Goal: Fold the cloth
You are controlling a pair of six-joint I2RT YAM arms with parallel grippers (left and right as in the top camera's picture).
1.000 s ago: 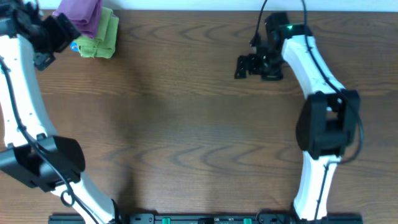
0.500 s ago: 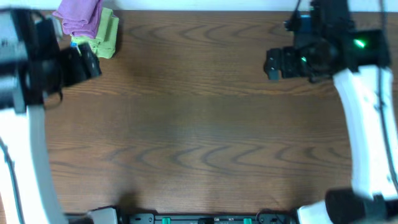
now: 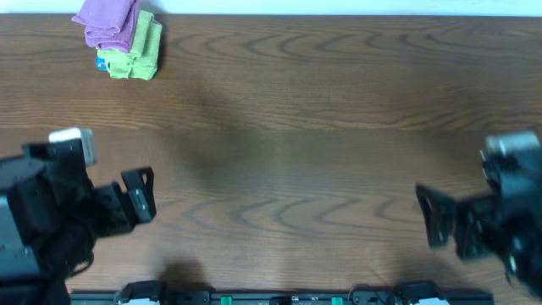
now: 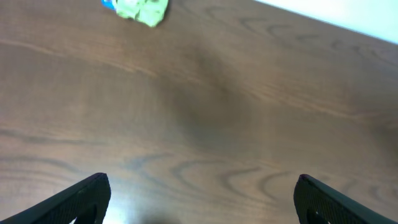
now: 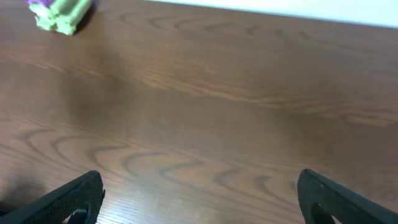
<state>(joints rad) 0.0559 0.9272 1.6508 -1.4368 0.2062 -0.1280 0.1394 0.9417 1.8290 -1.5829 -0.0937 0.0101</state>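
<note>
Small purple terry cloth (image 3: pixel 108 24) lies at far-left corner of dark wood-grain table (image 3: pixel 296 127), gathered into a compact layered wad. It rests partly on a light green folded cloth (image 3: pixel 140 49), and the two touch. Layer edges show along its side, so the fold looks done, tho loose & not squared. Judged approx. complete, w/ little left beyond maybe tidying. Blue bit (image 3: pixel 102 62) at the green one's left end, too small to ID. Textures: both cloths soft, napped, w/ rounded folds; table hard, smooth, faint sheen. Left gripper (image 4: pixel 202 186) & right gripper (image 5: pixel 202 180) hover by the near edge, at left & right sides resp., well apart from the cloths. Each has black fingers (image 4: pixel 87 193) spread wide, w/ nothing between them, only bare table below.
</note>
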